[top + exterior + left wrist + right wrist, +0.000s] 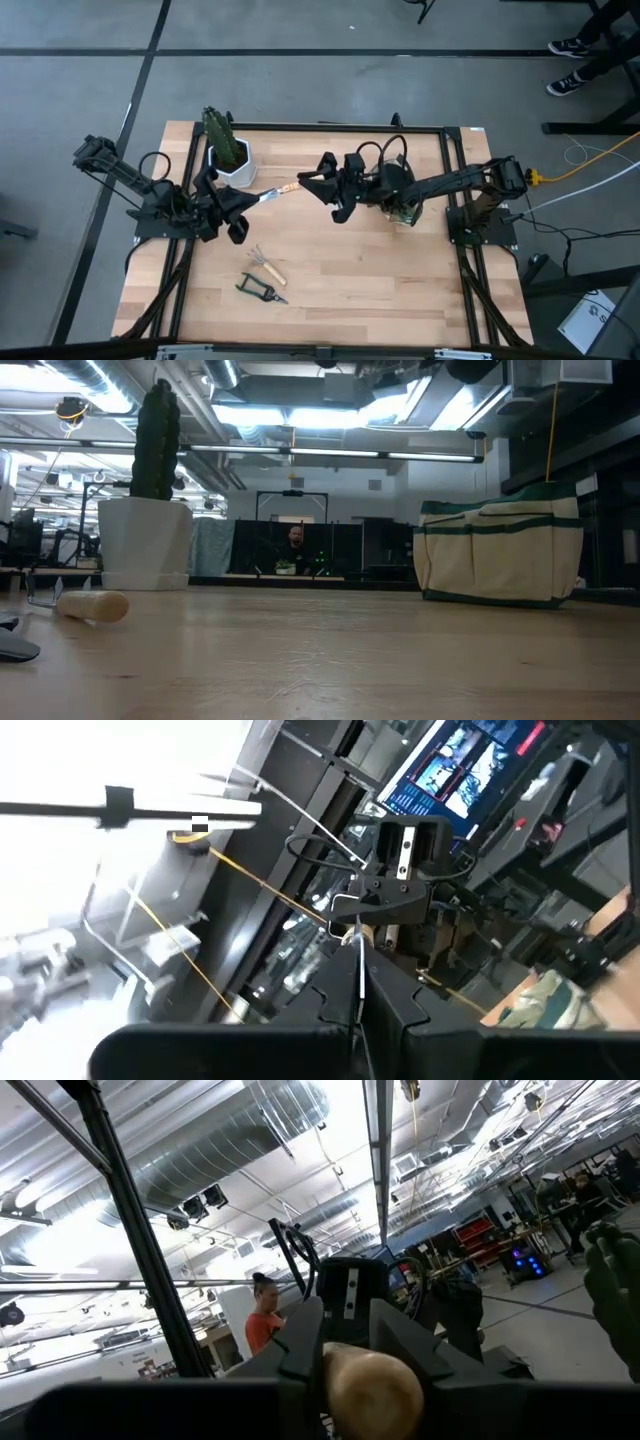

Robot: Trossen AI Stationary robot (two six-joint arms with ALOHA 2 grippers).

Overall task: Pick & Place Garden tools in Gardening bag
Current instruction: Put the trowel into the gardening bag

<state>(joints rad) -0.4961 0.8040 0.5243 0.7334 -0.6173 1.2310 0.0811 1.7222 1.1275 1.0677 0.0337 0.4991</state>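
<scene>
**Desk:** Pale wooden table (350, 290), dark frame, grey floor around it. What am I looking at from your console?

**Operator:** I see both arms meeting above the far middle of the table. My left gripper (240, 208) is clamped tight on the metal blade of the trowel (278, 192). The trowel is in the air between the two arms, with its wooden handle pointing right.

**Desk:** And the other claw?

**Operator:** My right gripper (318, 183) is at the handle's end. From its wrist camera I see the rounded wooden butt (370, 1385) sitting between the two fingers, which press in on either side, only a little way apart.

**Desk:** Where is the gardening bag?

**Operator:** The gardening bag (498, 552) stands upright on the right side of the table. From above, my right arm hides most of it. In the level camera I see tan cloth, green bands and an open top.

**Desk:** Anything else on the table?

**Operator:** The claw rake (266, 265) lies near the front, left of centre. The pruning shears (260, 291) are just nearer than it, and the two are not touching. A cactus-like plant in a white pot (232, 162) stands at the far left, just beyond my left gripper. Beyond the table, a person in an orange top (262, 1325) shows in the right wrist camera.
</scene>
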